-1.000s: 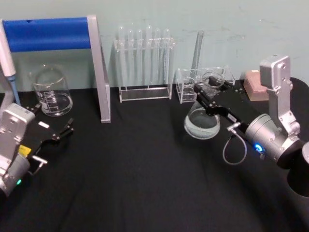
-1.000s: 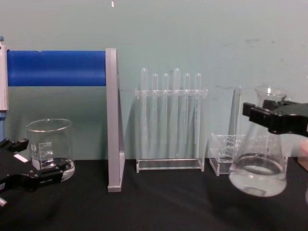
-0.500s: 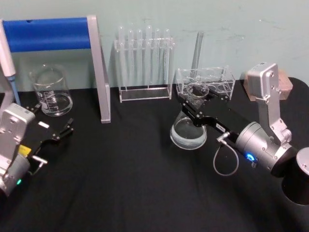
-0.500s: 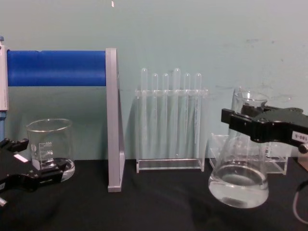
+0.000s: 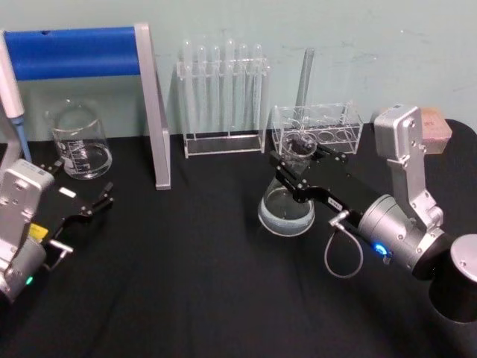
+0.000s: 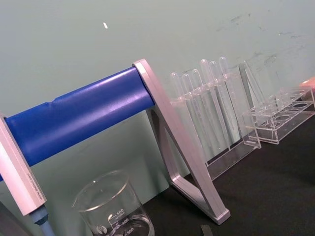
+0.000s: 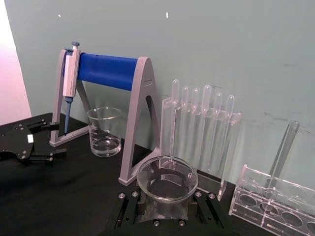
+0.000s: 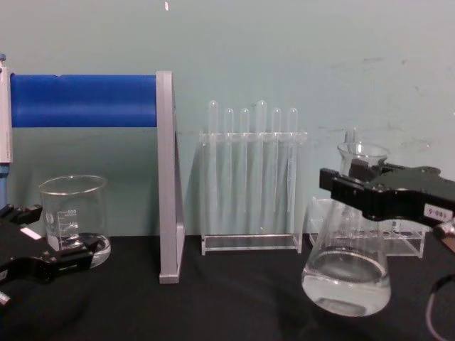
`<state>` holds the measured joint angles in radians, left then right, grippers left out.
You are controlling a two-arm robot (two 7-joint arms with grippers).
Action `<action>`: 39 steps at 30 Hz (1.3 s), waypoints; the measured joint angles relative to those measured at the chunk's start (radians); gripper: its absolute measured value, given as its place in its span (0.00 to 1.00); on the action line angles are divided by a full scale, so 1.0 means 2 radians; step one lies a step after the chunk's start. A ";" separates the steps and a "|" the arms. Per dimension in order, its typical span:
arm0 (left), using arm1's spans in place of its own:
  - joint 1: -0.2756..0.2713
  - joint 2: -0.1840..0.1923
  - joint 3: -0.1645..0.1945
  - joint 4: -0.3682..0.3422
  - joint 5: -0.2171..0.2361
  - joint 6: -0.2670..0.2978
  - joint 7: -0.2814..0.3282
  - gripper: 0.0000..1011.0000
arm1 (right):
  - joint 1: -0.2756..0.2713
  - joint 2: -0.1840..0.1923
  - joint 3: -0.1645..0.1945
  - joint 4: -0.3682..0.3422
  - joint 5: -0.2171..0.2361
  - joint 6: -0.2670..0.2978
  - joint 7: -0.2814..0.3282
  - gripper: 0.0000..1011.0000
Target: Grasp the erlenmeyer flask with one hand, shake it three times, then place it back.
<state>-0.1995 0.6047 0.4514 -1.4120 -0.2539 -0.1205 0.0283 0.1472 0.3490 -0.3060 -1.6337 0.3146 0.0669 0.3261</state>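
Note:
The erlenmeyer flask [image 5: 285, 207] is clear glass with a little clear liquid in its wide base. My right gripper [image 5: 297, 158] is shut on its neck, just below the flared rim. From the chest, the flask [image 8: 347, 273] leans slightly and its base hangs close over the black table, right of centre, with the right gripper [image 8: 355, 193] across the neck. The right wrist view looks down on the flask rim [image 7: 167, 178] between the black fingers [image 7: 127, 210]. My left gripper [image 5: 80, 200] rests open at the table's left, in front of the beaker.
A glass beaker [image 5: 78, 142] stands at the back left beside a blue-barred pipette stand [image 5: 74, 52] holding a pipette [image 5: 11, 89]. A test tube rack [image 5: 223, 97] and a low clear rack [image 5: 317, 128] line the back wall just behind the flask. A pinkish block [image 5: 434, 128] sits far right.
My right gripper has carried the flask leftward and lower, from in front of the low clear rack's right end toward the table's middle. The left arm has not moved.

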 joint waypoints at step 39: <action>0.000 0.000 0.000 0.000 0.000 0.000 0.000 0.99 | -0.005 -0.020 -0.021 0.065 -0.027 -0.053 0.014 0.45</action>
<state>-0.1995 0.6047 0.4514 -1.4119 -0.2539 -0.1205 0.0283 0.1371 0.3097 -0.3483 -1.5040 0.2612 -0.0391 0.3539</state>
